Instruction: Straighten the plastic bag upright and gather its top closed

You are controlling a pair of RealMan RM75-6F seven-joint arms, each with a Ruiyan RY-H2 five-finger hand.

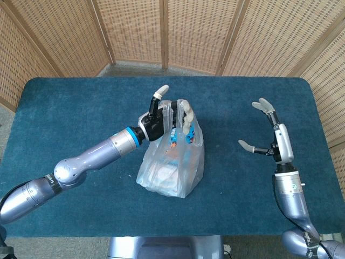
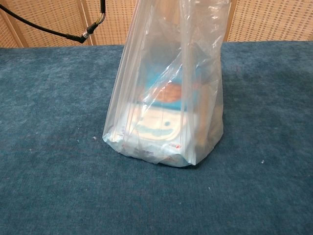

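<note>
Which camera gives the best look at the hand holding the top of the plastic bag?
The head view. There the left hand shows from above, gripping the gathered top of the plastic bag. The chest view sits too low: it shows the bag's body and the package inside, but the bag's top and the hand are cut off by the frame.

Blue-carpeted table (image 1: 70, 113) carries the plastic bag (image 1: 171, 167).
</note>
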